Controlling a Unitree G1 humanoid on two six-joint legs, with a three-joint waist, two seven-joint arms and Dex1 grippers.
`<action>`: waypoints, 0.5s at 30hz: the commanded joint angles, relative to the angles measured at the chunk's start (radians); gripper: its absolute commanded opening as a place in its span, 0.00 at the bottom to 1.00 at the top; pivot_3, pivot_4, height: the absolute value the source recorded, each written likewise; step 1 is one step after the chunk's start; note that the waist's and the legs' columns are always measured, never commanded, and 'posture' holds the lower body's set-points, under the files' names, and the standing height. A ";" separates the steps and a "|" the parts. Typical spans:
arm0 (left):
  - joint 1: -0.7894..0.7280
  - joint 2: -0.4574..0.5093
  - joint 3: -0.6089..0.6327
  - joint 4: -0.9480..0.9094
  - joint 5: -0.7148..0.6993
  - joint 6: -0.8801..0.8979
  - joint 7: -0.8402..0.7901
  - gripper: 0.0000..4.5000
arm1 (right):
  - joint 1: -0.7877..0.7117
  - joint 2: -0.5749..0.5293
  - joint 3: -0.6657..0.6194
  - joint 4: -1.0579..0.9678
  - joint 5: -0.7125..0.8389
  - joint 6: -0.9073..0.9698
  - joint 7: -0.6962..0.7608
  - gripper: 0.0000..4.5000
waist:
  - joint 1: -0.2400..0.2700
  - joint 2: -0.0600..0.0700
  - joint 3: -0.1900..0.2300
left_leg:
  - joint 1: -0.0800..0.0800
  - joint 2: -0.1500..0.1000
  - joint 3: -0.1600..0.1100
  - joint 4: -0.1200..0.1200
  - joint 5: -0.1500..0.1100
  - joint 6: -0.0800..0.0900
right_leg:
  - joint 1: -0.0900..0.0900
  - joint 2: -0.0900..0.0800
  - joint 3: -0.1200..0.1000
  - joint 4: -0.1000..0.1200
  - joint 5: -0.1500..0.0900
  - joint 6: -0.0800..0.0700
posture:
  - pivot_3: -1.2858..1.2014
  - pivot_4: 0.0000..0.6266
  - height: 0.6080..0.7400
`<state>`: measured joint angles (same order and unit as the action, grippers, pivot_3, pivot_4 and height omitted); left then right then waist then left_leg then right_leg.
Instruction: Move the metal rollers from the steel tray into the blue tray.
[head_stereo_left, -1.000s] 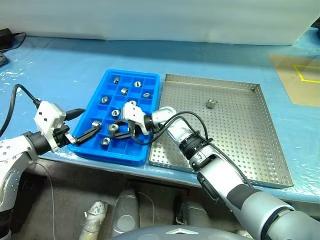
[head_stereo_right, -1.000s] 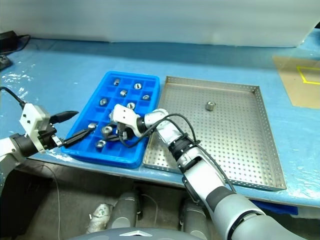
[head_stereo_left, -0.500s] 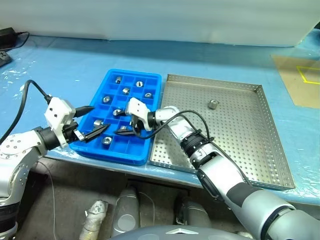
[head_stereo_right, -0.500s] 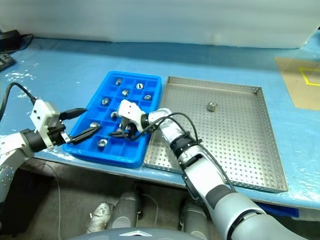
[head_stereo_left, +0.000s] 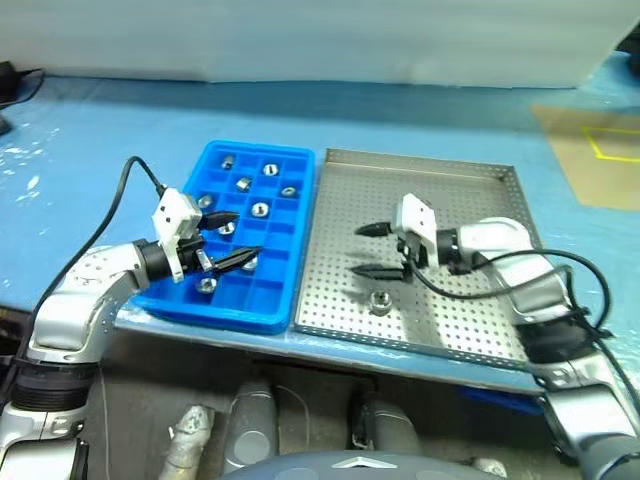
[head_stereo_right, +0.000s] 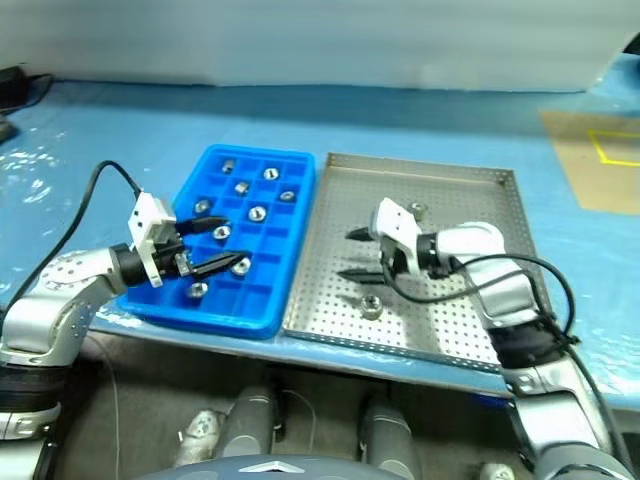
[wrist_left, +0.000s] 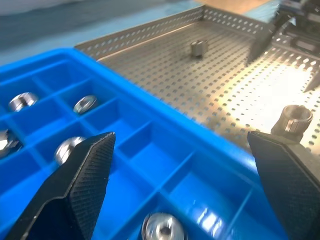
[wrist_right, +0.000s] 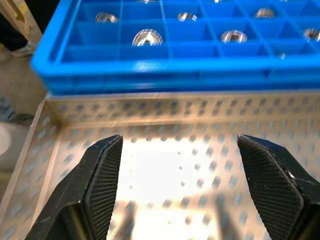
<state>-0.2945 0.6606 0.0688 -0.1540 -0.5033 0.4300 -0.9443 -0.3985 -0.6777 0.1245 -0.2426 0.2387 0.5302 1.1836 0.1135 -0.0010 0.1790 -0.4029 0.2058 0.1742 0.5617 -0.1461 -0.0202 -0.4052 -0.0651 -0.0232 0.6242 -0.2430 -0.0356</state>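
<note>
One metal roller was seen upright on the perforated floor of the steel tray, close to its near edge. The right gripper was held above that floor, jaws spread wide and empty. A second roller behind that gripper's body was largely hidden. Over the blue tray, the left gripper was held fully parted, gripping nothing. Shiny rollers were seen in several square compartments, one each.
</note>
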 joint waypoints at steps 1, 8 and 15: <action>-0.044 -0.017 -0.032 0.050 0.025 -0.051 -0.040 1.00 | 0.050 -0.020 -0.041 -0.115 0.060 0.071 -0.043 0.83 | -0.019 0.000 0.000 | 0.000 0.000 0.000 0.000 0.000 -0.001 | 0.000 0.001 0.000 0.000 0.000 -0.001 | 0.50 0.24 1.00; -0.090 -0.053 -0.075 0.103 0.048 -0.077 -0.077 1.00 | 0.089 0.011 0.018 -0.079 0.013 0.041 -0.143 0.83 | -0.035 0.000 0.000 | 0.002 0.002 0.001 0.001 0.000 0.000 | 0.000 0.004 0.002 0.001 0.003 -0.005 | 0.48 0.24 1.00; -0.095 -0.055 -0.079 0.124 0.067 -0.088 -0.097 1.00 | 0.146 0.017 0.070 -0.026 0.005 0.025 -0.153 0.83 | -0.041 0.001 0.000 | 0.001 0.002 0.001 0.001 -0.001 0.001 | 0.000 0.004 0.002 -0.001 0.002 -0.005 | 0.49 0.24 1.00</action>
<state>-0.3765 0.6029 -0.0130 -0.0161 -0.4365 0.3575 -1.0332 -0.2579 -0.6616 0.1911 -0.2694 0.2366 0.5709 1.0293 0.0723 -0.0005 0.1786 -0.4022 0.2075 0.1755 0.5628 -0.1471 -0.0180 -0.4049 -0.0611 -0.0217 0.6236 -0.2405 -0.0410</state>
